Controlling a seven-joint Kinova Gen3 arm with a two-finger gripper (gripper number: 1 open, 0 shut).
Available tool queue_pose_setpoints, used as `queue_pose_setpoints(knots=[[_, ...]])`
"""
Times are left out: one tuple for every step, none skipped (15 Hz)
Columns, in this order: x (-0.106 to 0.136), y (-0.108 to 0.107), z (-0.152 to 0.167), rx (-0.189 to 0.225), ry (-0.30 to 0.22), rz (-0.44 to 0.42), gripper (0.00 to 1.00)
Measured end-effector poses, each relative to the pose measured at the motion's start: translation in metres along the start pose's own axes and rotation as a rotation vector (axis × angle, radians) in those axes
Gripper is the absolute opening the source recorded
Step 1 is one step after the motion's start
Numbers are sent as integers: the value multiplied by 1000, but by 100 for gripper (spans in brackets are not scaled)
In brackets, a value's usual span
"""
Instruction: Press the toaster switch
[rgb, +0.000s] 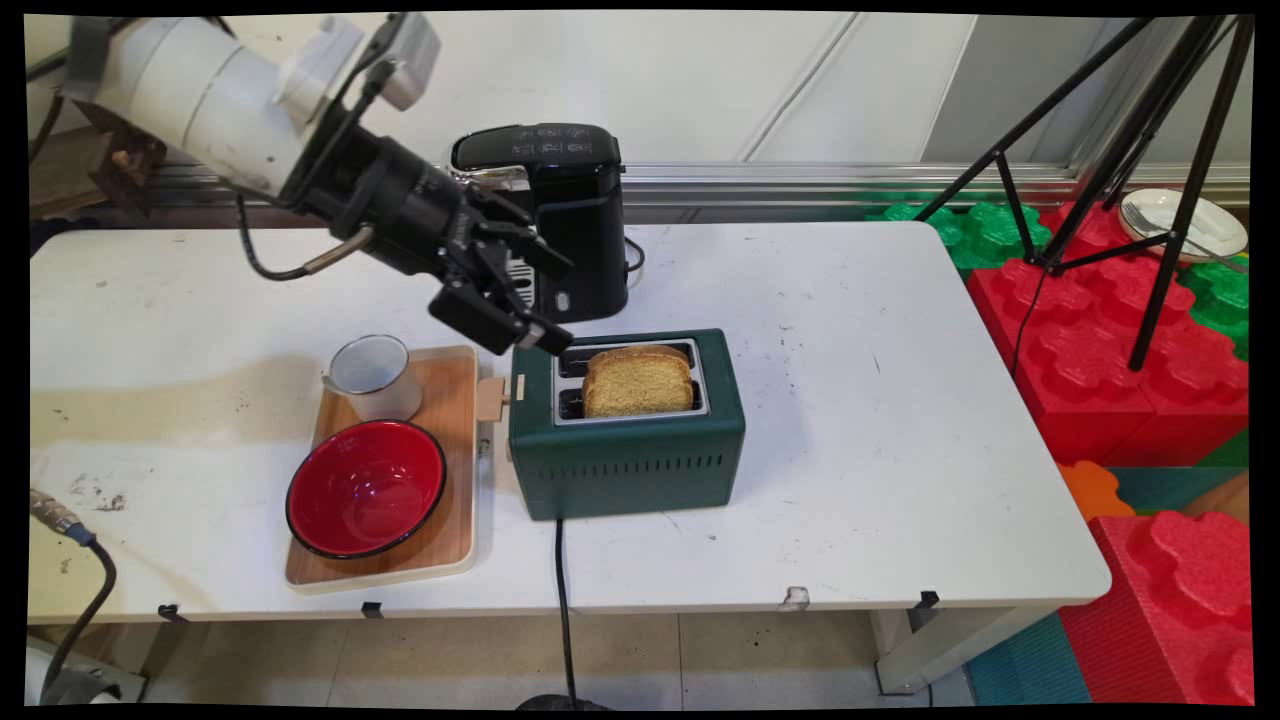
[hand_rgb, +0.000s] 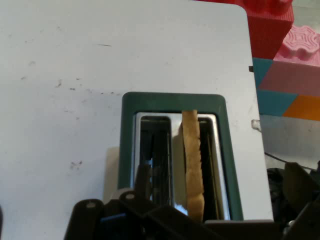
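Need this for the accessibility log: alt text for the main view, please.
A black gripper on a white arm hovers open above the left end of a green toaster holding one slice of bread on a white table. Left of the toaster, a wooden tray carries a red bowl and a white mug; a black coffee machine stands behind.

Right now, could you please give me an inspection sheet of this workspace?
Surface: white table, scuffed.
Things: green toaster with one bread slice standing in a slot; the other slot is empty.
Clutter: wooden tray carrying a red bowl and a white mug; black coffee machine behind the toaster.
Gripper: gripper open, above the toaster's left end, holding nothing.
Cables: toaster cord hangs over the near edge.
Surroundings: black tripod, red and green foam blocks.
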Motion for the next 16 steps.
queue_pose_setpoints(knots=[[-4,0,-2,3,3,4,100],[-10,0,-6,8,9,11,100],[-15,0,-8,13,12,19,100],[-21,0,-10,20,15,27,100],[-28,1,-12,27,17,34,100],[-33,1,-14,31,18,38,100],[-37,1,-15,33,18,40,100],[-41,2,-15,34,17,42,100],[-45,2,-16,35,16,43,100],[-49,3,-17,36,15,43,100],[-52,3,-18,37,14,43,100],[-56,3,-19,39,12,43,100],[-59,3,-20,40,11,44,100],[-63,3,-21,41,9,44,100],[-66,3,-22,42,8,45,100],[-69,3,-23,41,8,46,100]])
